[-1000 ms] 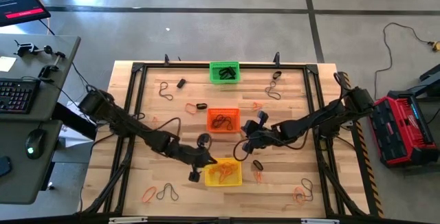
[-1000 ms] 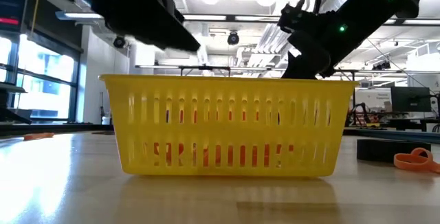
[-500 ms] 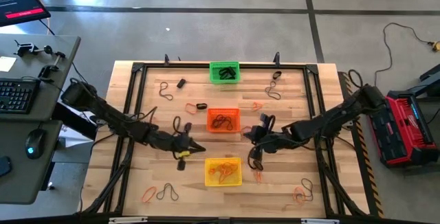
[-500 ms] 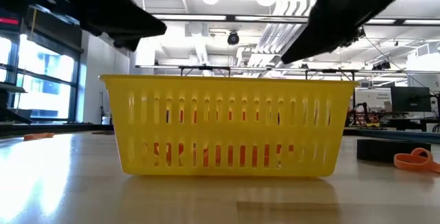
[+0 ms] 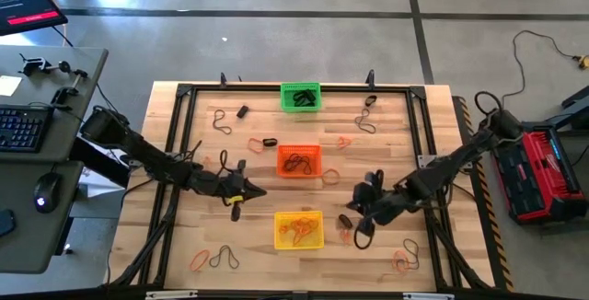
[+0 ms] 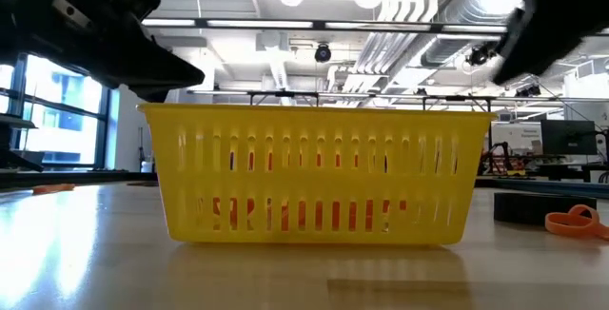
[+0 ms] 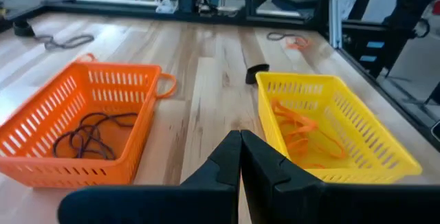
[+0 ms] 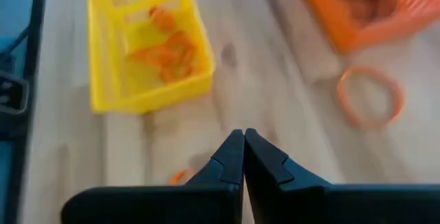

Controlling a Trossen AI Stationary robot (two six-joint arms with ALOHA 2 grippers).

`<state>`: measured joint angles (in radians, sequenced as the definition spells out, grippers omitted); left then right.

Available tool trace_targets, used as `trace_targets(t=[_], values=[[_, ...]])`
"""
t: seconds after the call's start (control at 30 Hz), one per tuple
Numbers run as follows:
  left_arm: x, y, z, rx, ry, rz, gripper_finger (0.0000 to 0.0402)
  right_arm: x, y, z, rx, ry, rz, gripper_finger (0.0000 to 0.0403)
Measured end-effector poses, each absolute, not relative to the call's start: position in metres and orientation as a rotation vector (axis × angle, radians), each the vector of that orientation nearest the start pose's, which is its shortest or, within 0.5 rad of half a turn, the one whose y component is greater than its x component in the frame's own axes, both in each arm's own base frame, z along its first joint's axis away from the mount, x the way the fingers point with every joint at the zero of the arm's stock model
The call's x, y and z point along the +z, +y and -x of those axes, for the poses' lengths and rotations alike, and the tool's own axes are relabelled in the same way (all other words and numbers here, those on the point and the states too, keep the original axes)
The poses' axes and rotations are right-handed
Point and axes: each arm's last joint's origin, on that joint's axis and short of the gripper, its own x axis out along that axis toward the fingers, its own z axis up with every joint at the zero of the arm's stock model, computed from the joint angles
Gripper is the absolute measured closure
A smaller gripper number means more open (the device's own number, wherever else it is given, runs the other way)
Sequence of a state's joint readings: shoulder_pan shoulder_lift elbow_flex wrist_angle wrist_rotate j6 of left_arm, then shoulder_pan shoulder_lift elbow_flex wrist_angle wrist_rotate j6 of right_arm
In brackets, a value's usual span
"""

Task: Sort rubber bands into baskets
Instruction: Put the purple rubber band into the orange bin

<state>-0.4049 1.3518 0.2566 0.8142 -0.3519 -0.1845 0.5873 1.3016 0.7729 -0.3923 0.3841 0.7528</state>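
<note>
Three baskets stand in a row down the table's middle: green point(image 5: 301, 96) at the far edge, orange point(image 5: 298, 161) holding dark rubber bands point(image 7: 88, 133), and yellow point(image 5: 299, 229) holding orange rubber bands point(image 7: 302, 128). My left gripper point(image 5: 254, 190) hovers shut and empty, left of the gap between the orange and yellow baskets. My right gripper point(image 5: 355, 212) is shut and empty, right of the yellow basket, above a short thick black band point(image 5: 345, 219) and an orange band point(image 5: 347, 236) lying flat on the wood.
Loose bands lie scattered on the table: dark loops point(image 5: 219, 121) point(image 5: 366, 121) point(image 5: 224, 259), orange ones point(image 5: 198, 261) point(image 5: 401, 263) point(image 8: 370, 97), and short black ones point(image 5: 242, 111) point(image 5: 269, 142). A black frame point(image 5: 184, 134) rims the table. A desk with a keyboard point(image 5: 23, 125) stands to the left.
My left gripper has drawn back from the yellow basket's left end toward the table's left and far side, and has tipped nearer level. My right gripper has swung from beside the orange basket toward the table's near right, rising. Both have stayed shut.
</note>
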Motion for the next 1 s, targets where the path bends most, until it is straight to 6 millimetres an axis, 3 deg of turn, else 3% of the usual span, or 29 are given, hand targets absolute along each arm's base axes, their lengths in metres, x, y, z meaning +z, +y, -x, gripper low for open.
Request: trace_targets(t=[0.13, 0.5, 1.0], values=[[0.144, -0.077, -0.205, -0.029, 0.265, 0.077, 0.0401, 0.206, 0.136, -0.201, -0.125, 0.931, -0.366, 0.0381], [0.145, -0.077, -0.205, -0.031, 0.249, 0.083, 0.0401, 0.196, 0.15, -0.169, -0.172, 1.243, -0.549, 0.0272], [0.147, -0.077, -0.205, -0.032, 0.235, 0.089, 0.0401, 0.194, 0.157, -0.157, -0.193, 1.325, -0.586, 0.0261]])
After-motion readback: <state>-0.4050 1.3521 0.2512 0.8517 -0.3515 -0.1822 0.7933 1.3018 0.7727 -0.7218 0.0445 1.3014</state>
